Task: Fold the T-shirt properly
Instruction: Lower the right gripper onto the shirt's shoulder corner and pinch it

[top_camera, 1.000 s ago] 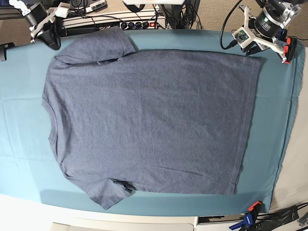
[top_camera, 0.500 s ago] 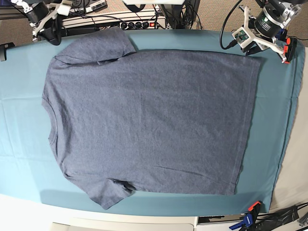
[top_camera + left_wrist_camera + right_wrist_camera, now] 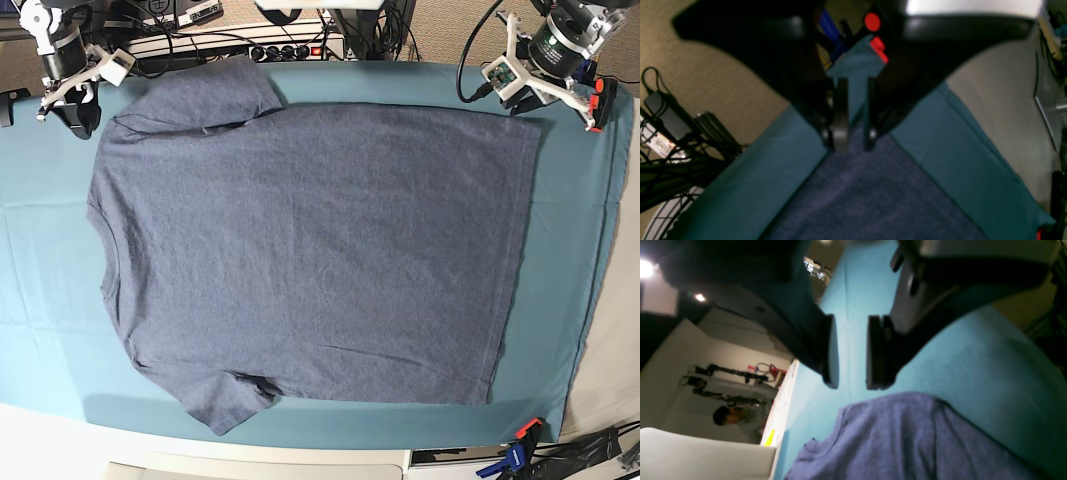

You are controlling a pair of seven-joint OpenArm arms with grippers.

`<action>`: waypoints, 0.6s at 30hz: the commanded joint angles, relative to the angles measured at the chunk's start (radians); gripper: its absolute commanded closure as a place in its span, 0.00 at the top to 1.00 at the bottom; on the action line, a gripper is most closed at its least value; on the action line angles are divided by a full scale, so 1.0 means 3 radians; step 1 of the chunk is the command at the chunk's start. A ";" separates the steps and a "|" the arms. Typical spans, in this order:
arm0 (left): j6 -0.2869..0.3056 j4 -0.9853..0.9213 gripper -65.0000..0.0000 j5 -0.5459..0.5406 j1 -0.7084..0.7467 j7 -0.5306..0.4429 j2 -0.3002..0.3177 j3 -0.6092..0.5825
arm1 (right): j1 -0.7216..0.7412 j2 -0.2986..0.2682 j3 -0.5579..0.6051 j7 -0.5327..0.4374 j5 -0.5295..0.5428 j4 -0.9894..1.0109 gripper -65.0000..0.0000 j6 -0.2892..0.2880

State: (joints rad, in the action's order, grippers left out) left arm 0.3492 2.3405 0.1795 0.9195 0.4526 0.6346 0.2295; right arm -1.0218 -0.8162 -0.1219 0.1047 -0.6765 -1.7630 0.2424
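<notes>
I am hovering both part-open, empty jaws beside the T-shirt (image 3: 300,250), lying flat and unfolded on the bench (image 3: 40,280).

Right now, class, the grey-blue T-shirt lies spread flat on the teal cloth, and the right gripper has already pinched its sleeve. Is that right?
Not quite. The T-shirt does lie spread flat on the teal cloth, but the right gripper holds nothing: the right wrist view shows its jaws parted over bare cloth, just short of the shirt's edge.
</notes>
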 commanded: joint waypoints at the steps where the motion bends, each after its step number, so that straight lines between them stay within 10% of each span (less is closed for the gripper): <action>1: -0.0027 0.0052 0.15 0.0000 0.0029 -0.0015 0.0027 0.0011 | 0.0028 -0.0047 -0.0025 0.0013 0.0000 -0.0036 0.24 -0.0019; 9: -0.0027 0.0052 0.15 0.0000 -0.0009 -0.0013 0.0027 0.0011 | 0.0064 0.0036 -0.0025 -0.0112 -0.0001 -0.0036 0.24 -0.0264; 12: -0.0037 0.0052 0.15 0.0000 -0.0019 -0.0013 0.0027 0.0011 | 0.0064 0.0033 -0.0025 -0.0074 -0.0001 -0.0036 0.25 -0.0654; 15: -0.0036 0.0052 0.15 -0.0001 -0.0020 -0.0014 0.0027 0.0011 | 0.0062 0.0034 -0.0025 -0.0128 0.0047 -0.0036 0.46 -0.1076; 18: -0.0036 0.0052 0.15 0.0000 -0.0020 -0.0013 0.0027 0.0011 | 0.0069 0.0033 -0.0025 -0.0230 0.0151 -0.0036 0.48 -0.1085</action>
State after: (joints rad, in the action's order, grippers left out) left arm 0.3489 2.3402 0.1791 0.9054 0.4633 0.6346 0.2295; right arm -0.9943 -0.7948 -0.1219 0.0437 -0.6373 -1.7630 -0.0799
